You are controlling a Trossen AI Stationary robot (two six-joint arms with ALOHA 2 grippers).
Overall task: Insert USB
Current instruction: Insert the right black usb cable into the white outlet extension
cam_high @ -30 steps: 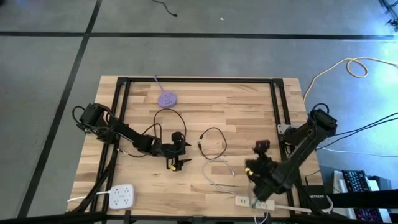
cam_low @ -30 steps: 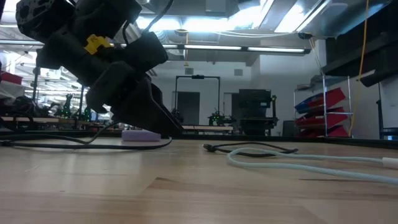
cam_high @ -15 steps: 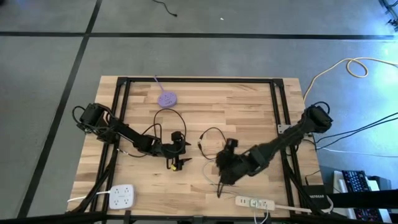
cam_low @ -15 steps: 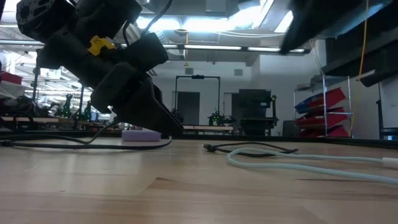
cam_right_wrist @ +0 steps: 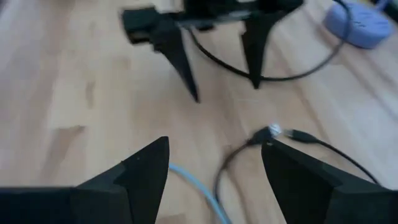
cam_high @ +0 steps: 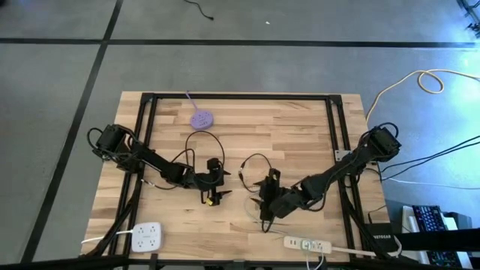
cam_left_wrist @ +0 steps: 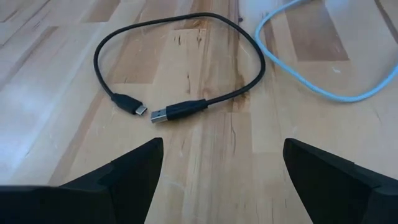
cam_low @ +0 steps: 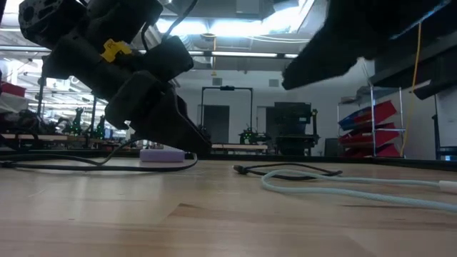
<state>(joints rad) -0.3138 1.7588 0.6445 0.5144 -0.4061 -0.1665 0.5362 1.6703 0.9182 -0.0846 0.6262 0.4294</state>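
Observation:
A black USB cable lies in a loop on the wooden table. Its two ends lie side by side, a flat USB-A plug and a small plug. My left gripper is open and stands just left of these ends, pointing at them and touching nothing. My right gripper is open and hovers just right and near side of the cable ends, above a light blue cable. A purple hub lies at the far side.
A light blue cable curls across the table right of the black loop. A white power strip lies at the near edge on the right, and a white adapter at the near left corner. Black frame rails border the table.
My right gripper has swung from above the power strip at the near right toward the table's middle, has come lower and has turned about its wrist. It now faces my left gripper across the cable ends. The cables have not moved.

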